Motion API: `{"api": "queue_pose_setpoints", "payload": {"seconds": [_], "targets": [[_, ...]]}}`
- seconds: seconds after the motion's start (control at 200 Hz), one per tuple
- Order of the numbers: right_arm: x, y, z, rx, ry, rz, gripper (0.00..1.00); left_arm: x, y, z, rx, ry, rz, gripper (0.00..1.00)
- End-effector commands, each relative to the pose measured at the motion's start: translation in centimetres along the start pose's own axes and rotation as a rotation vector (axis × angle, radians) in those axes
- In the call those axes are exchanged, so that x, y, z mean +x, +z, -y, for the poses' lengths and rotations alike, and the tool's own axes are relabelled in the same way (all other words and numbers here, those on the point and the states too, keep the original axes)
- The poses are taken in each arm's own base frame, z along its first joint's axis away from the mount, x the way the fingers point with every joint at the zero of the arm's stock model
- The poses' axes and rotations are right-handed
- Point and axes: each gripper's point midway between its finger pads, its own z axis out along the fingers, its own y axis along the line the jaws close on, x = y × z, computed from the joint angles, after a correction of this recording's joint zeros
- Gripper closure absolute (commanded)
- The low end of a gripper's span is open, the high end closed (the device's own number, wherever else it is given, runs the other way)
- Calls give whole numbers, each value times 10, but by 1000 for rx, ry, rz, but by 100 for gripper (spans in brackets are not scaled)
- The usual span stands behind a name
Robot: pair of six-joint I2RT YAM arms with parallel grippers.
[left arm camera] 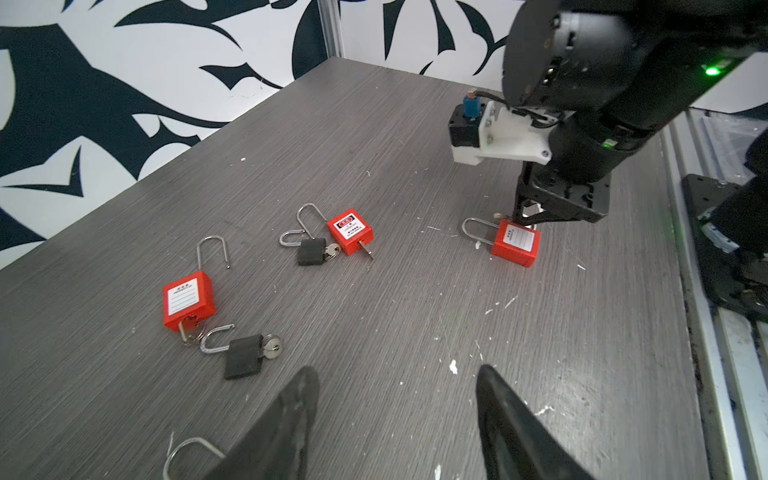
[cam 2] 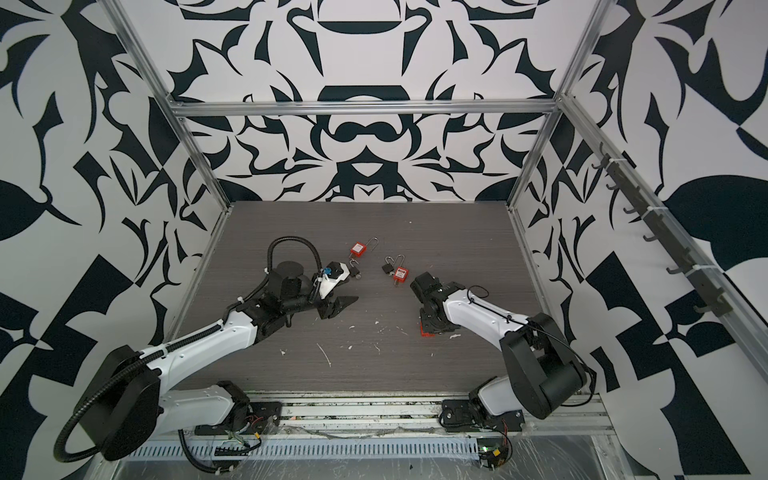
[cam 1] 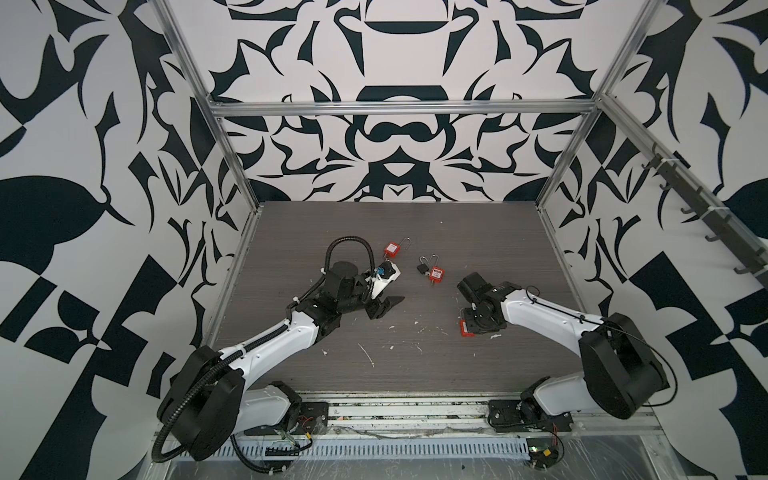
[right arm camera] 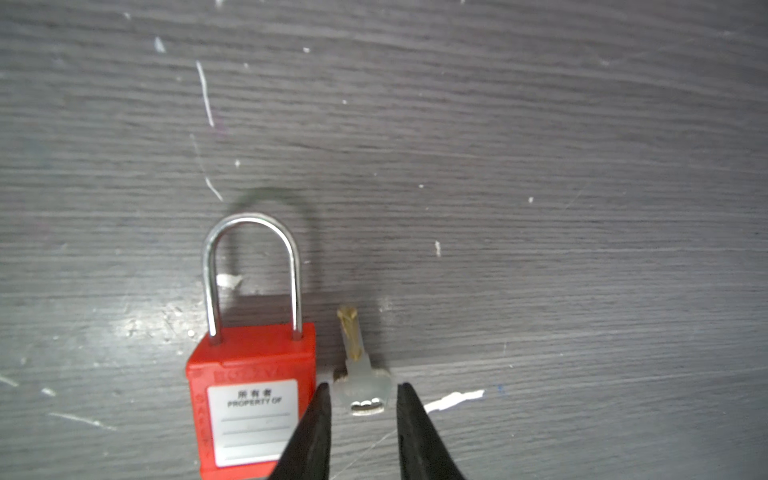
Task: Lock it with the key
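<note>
The right jaws are held narrowly apart, astride the head of the key (right arm camera: 361, 390), with a sliver of gap on each side; nothing is gripped. The key appears to rest on the counter (right arm camera: 540, 166), its brass blade pointed away from the jaws, just beside the body of the red padlock (right arm camera: 249, 399) and out of its keyway, which is not shown. The shackle (right arm camera: 251, 266) is seen seated in the body at both legs, so this lock is judged already shut. In a top view the padlock (cam 1: 465, 328) is found under the right wrist, towards the counter's right edge and nearer the front than the back.

Whether the key is to be left or taken up cannot be told. If left, the jaws are best lifted straight up, so that neither key nor padlock is dragged. If taken, the head should be centred and pinched squarely, since a thin key is easily twisted.

The left jaws are spread wide over bare counter, nothing between them; another red padlock (left arm camera: 189, 299) is seen farther towards the back edge.
</note>
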Motion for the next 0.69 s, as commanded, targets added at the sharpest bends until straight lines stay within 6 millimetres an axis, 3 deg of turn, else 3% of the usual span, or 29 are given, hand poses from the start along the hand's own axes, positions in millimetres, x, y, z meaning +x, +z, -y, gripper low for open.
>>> {"api": "queue_pose_setpoints", "payload": {"seconds": [0.0, 0.055, 0.08, 0.24, 0.3, 0.36, 0.455, 0.505, 0.69], "targets": [[-20, -22, 2, -5, -1, 76, 67, -24, 1, -11, -40, -61, 49, 33], [-25, -28, 0, -26, -7, 99, 67, -28, 0, -11, -35, -78, 38, 31], [-26, -29, 0, -27, -5, 108, 67, -18, 7, -13, -32, -96, -2, 30], [-39, -42, -6, -68, -9, 163, 65, -10, 10, -24, -90, -100, -55, 23], [-51, -48, -16, -115, -19, 209, 65, -6, 10, -23, -81, -78, -82, 19], [-63, -52, -37, -228, -29, 249, 65, -6, 10, -25, -88, -68, -98, 18], [-86, -54, -47, -247, -18, 308, 63, -7, 10, -32, -131, -74, -85, 16], [-98, -53, -52, -245, -36, 315, 61, -7, 10, -37, -158, -74, -71, 0], [-142, -47, -74, -237, -126, 358, 46, 2, 18, -52, -225, -117, -106, 1]]}}
